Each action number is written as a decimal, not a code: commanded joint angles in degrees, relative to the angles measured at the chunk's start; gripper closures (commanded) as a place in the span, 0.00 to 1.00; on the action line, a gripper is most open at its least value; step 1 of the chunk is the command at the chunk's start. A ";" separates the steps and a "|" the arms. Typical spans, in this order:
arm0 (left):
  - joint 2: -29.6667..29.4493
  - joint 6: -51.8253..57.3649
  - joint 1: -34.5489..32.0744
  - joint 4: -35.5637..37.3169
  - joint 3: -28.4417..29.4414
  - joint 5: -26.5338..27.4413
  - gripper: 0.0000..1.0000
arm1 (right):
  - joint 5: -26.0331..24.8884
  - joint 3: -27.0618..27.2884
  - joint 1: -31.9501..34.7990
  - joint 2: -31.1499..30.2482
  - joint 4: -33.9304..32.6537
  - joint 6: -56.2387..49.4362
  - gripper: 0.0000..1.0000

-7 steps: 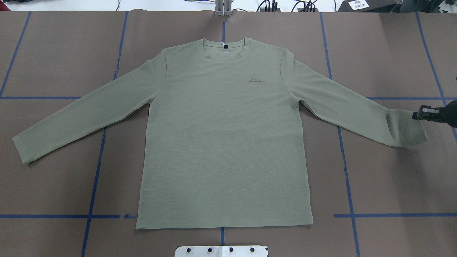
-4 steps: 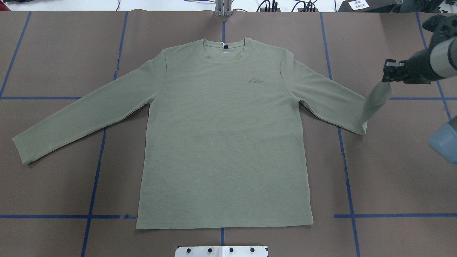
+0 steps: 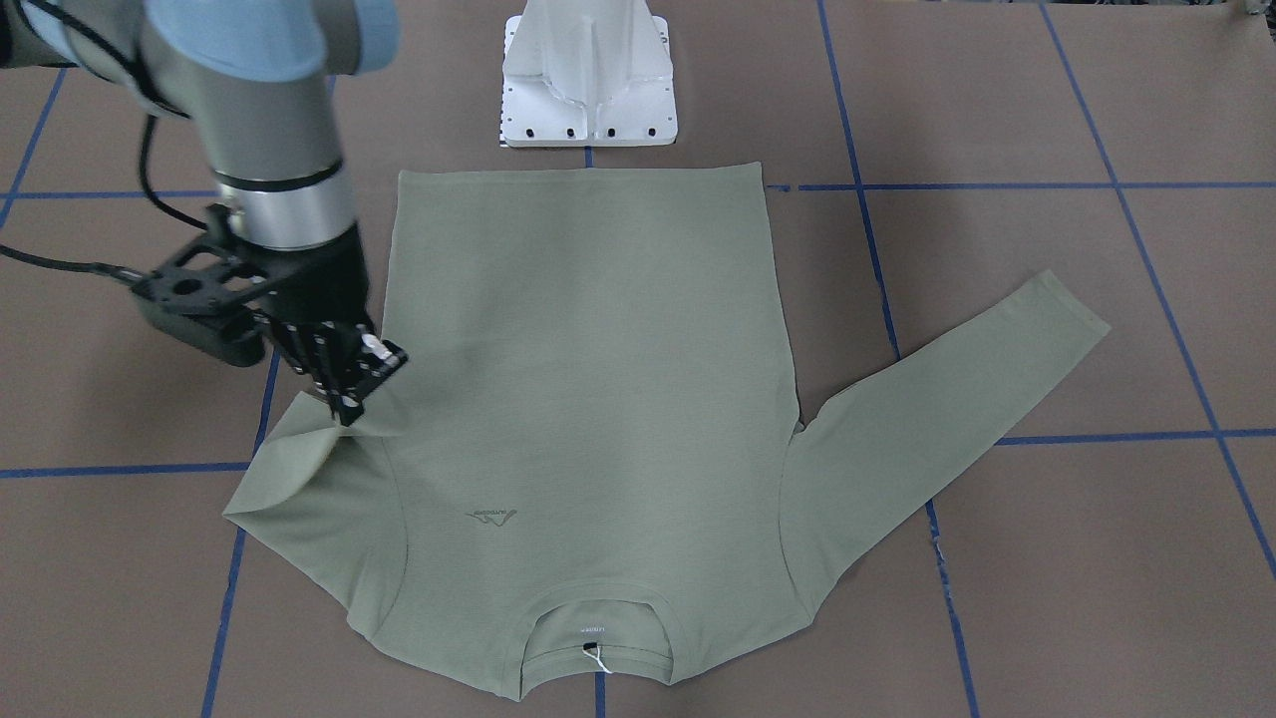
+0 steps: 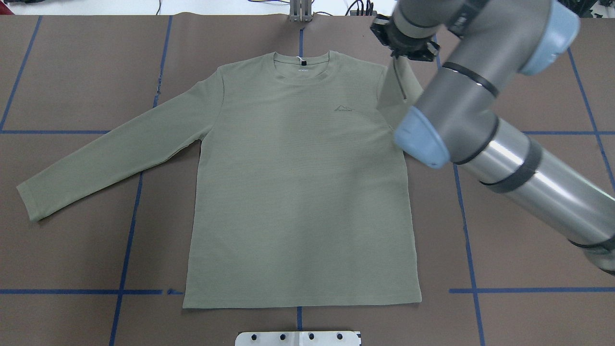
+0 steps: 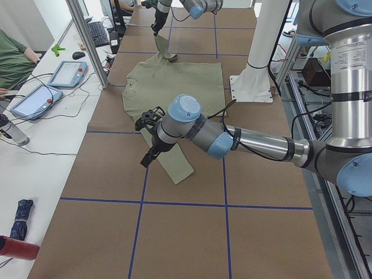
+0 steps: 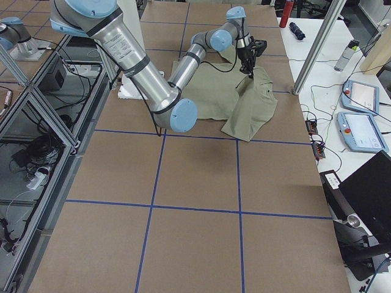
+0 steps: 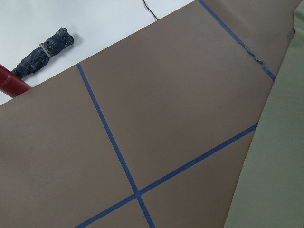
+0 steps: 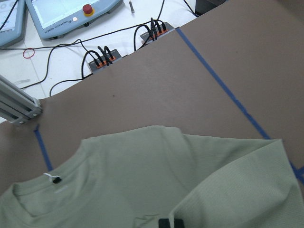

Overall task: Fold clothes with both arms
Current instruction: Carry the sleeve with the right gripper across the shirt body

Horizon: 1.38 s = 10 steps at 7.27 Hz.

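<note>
Shirt (image 4: 298,192) lying flat and front-up on the brown table (image 4: 528,269), with the collar and white neck tag (image 4: 301,61) away from the robot and the hem toward its base. Right gripper (image 3: 347,405), jaws closed on the cuff of the sleeve on the robot's right (image 3: 299,469), is raised over the shirt's edge on that side, near the shoulder. The sleeve leaves the table at a fold partway along its length and hangs from the fingers, doubled back toward the shirt's body. Opposite sleeve (image 4: 110,154) lies outstretched and flat. Left gripper (image 5: 149,156) shows only in the side view, clear of the table near that sleeve — its jaws are wide open.
</note>
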 commanded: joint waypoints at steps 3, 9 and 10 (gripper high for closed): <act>0.35 0.11 0.00 0.00 0.23 0.00 0.00 | -21.47 -27.98 -10.68 20.13 10.87 12.33 1.00; 0.09 0.20 0.00 -0.08 0.84 -0.09 0.00 | -28.37 -31.14 -17.20 25.05 13.33 12.77 1.00; 0.09 0.20 0.00 -0.08 0.84 -0.09 0.00 | -28.37 -32.54 -18.16 26.54 13.42 12.85 0.95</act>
